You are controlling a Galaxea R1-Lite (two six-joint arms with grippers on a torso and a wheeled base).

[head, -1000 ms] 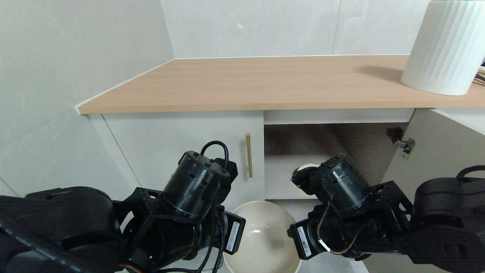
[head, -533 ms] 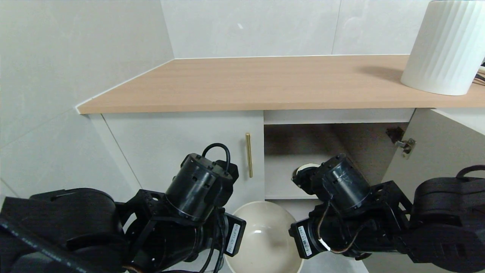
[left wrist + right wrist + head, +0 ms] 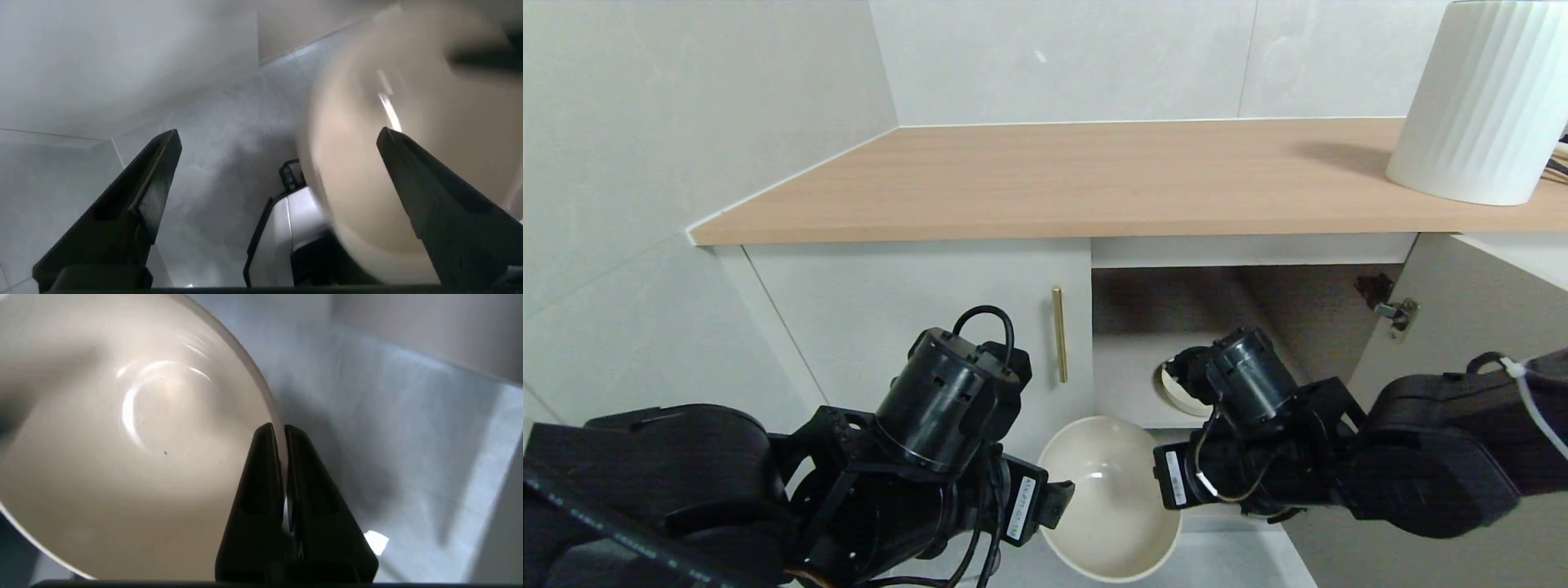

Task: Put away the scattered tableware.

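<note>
A cream bowl (image 3: 1107, 502) hangs low in front of the open cabinet (image 3: 1225, 286). My right gripper (image 3: 1168, 490) is shut on the bowl's right rim; in the right wrist view its dark fingers (image 3: 270, 482) pinch the rim of the bowl (image 3: 139, 433). My left gripper (image 3: 1058, 496) sits just beside the bowl's left rim. In the left wrist view the left gripper (image 3: 278, 143) is wide open, with the blurred bowl (image 3: 392, 163) near one finger and nothing held. A small white round dish (image 3: 1174, 388) lies inside the cabinet, partly hidden behind my right arm.
A wooden countertop (image 3: 1045, 180) runs above the cabinet, with a white ribbed cylinder (image 3: 1478, 98) at its right end. The left cabinet door with a gold handle (image 3: 1058, 333) is closed. The right door (image 3: 1470, 310) stands swung open. A wall closes the left side.
My right arm has moved forward toward the cabinet opening, carrying the bowl up and to the right, away from the left gripper. The left arm has barely moved.
</note>
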